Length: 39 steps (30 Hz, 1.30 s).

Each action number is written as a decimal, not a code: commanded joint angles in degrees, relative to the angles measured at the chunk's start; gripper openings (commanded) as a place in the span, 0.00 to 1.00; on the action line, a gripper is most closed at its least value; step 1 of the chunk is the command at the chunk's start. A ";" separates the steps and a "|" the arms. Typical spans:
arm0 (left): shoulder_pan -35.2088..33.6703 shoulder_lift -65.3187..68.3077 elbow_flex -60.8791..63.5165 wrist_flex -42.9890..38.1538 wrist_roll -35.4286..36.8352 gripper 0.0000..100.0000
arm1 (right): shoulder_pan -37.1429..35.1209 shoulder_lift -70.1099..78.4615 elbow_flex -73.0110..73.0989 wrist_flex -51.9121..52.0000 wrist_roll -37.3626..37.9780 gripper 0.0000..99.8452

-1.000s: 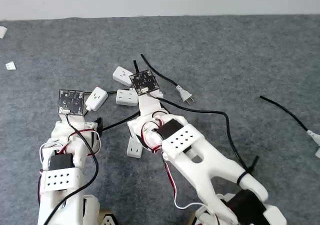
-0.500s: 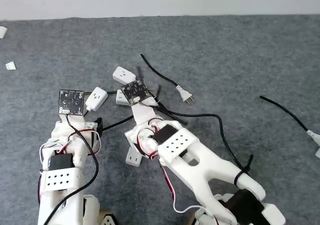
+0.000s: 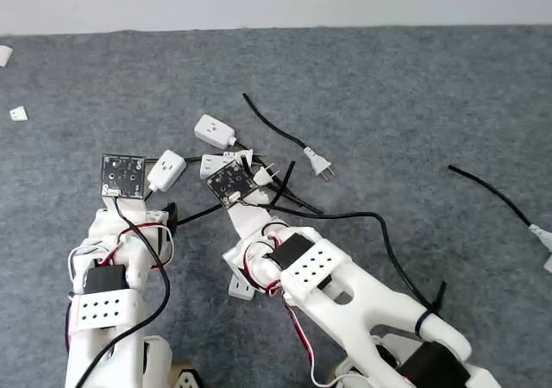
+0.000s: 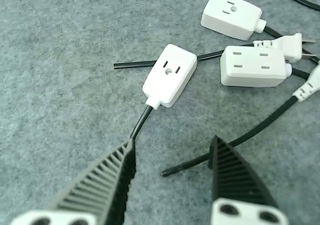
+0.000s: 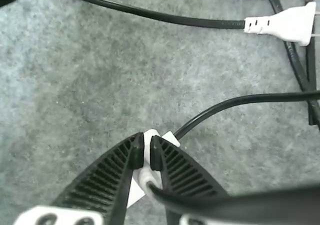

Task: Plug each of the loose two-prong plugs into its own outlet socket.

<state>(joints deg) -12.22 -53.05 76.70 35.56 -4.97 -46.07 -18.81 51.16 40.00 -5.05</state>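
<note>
Pinched light, hard-looking two-prong plug (image 5: 164, 136) by its body in closed right gripper (image 5: 146, 141), probably tugged by springy black cord (image 5: 235, 102), with left gripper (image 4: 172, 144) partly open

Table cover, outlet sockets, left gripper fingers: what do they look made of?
Table cover: looks like grey felt or low-pile carpet, matte, with fuzzy, mottled fibres showing.
Outlet sockets: white moulded plastic, smooth with a slight sheen and rounded edges.
Left gripper fingers: black, ribbed and matte. Probably printed plastic, possibly rubber; the look alone leaves it open.
</note>
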 commanded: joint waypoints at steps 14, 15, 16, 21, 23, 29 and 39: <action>-0.35 -1.32 -0.66 -0.44 -0.79 0.23 | -2.07 -1.54 0.53 -1.98 2.99 0.13; -0.35 -1.32 -0.66 -0.44 -0.79 0.23 | -2.07 -1.54 0.53 -2.51 1.14 0.14; -0.35 -1.32 -0.66 -0.44 -0.79 0.23 | -2.07 -1.71 0.53 -2.59 -0.79 0.14; -0.35 -1.32 -0.66 -0.44 -0.79 0.23 | -2.07 -1.63 0.53 -0.84 -2.55 0.13; -0.35 -1.32 -0.66 -0.44 -0.79 0.23 | -2.07 -1.45 0.53 -0.22 -2.73 0.13; -0.35 -1.32 -0.66 -0.53 -0.88 0.23 | -4.53 -1.27 0.44 0.13 -2.73 0.13; -0.35 -1.32 -0.66 -0.53 -0.88 0.23 | -2.86 -1.89 -1.41 7.60 8.00 0.13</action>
<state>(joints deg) -12.22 -53.05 76.70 35.56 -5.14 -50.20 -18.81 52.04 44.75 -0.04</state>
